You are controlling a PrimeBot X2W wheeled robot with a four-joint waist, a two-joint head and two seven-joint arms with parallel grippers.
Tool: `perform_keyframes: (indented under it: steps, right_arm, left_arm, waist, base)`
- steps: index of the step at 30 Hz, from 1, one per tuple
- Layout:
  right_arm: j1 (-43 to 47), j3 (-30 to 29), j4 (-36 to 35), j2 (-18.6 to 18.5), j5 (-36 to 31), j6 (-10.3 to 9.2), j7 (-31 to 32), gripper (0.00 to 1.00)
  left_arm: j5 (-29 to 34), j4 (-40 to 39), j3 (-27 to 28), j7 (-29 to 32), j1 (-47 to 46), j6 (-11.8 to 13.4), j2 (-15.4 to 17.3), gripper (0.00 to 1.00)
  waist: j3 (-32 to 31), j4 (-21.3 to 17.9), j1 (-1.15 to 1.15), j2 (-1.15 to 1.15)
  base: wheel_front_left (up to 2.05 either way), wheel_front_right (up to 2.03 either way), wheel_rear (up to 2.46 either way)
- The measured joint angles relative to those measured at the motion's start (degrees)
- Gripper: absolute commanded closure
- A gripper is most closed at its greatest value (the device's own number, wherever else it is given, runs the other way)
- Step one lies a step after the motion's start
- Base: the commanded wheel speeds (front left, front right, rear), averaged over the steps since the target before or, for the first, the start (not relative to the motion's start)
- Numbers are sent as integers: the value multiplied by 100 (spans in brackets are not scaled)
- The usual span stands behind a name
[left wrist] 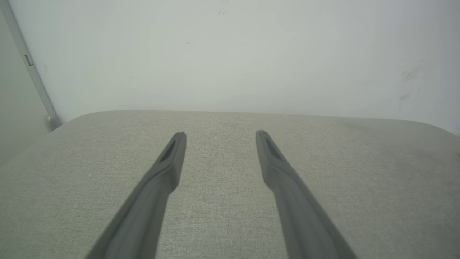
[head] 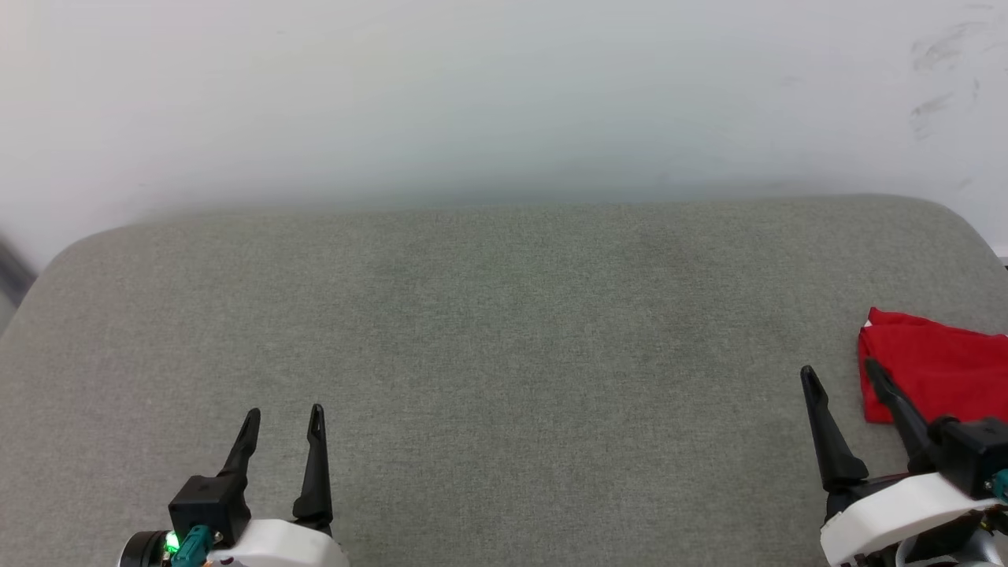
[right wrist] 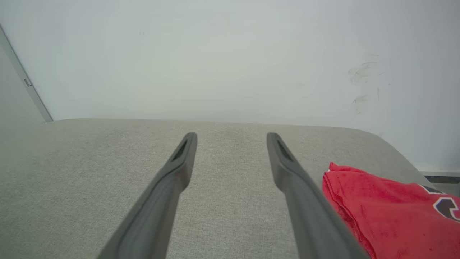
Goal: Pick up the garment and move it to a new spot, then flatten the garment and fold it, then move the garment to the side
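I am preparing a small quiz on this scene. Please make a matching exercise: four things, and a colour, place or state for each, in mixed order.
1 shirt
2 left gripper
3 right gripper
4 wall

A open, lower left in head view
B white, scuffed
C red, far right
D open, beside the shirt

Pairs: 1-C; 2-A; 3-D; 4-B

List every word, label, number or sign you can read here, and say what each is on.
Nothing reads whole.
Red garment: black-and-white block lettering, cut off at the right wrist view's edge, unreadable.
Grey padded surface, wall: no writing, only scuff marks on the wall.
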Motion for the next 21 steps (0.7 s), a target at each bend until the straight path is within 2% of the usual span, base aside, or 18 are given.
perform_keyframes:
  steps: [6,21]
  right_arm:
    - [154,-80,-234,80,-90,0,98,0]
    - [132,-56,-211,83,-89,0,34,0]
  left_arm:
    - [5,126,-23,0,42,-29,-3,0]
    - [-2,213,-5,-1,47,-48,-12,0]
  waist:
    - [-79,-54,0,0]
    - [-36,-104,1,0]
  base:
    - [0,0,0]
    - [0,0,0]
